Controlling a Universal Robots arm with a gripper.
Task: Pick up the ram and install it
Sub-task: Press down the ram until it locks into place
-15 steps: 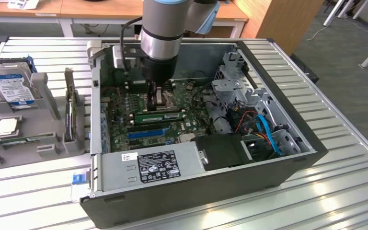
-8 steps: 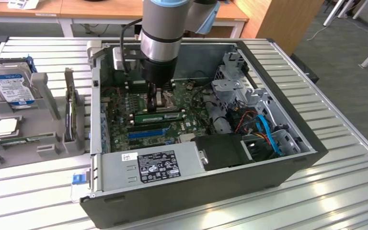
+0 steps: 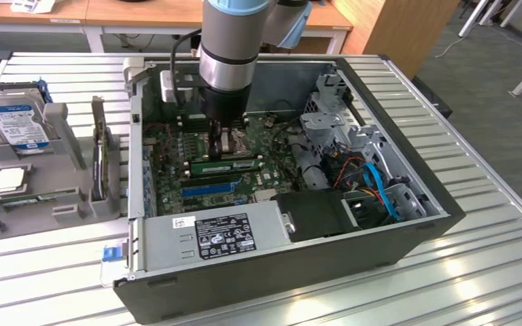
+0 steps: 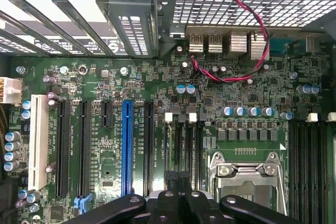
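The ram (image 3: 225, 165), a long thin green stick, stands on edge in a motherboard slot inside the open computer case (image 3: 406, 234). My gripper (image 3: 223, 141) hangs from the arm straight down over the board, just behind the ram and by the CPU socket (image 3: 236, 144). Its fingers are shut, and I see nothing between them. In the wrist view the gripper (image 4: 179, 203) lines up with the black memory slots (image 4: 181, 140) that have white latches. Whether the fingertips touch the ram I cannot tell.
Grey fixtures at the exterior view's left hold a hard drive (image 3: 14, 122), a dark expansion card (image 3: 100, 159), a CPU (image 3: 7, 178) and another green stick (image 3: 24, 199). Inside the case are a power supply (image 3: 225, 234), drive cage (image 3: 329, 129) and blue cables (image 3: 379, 187).
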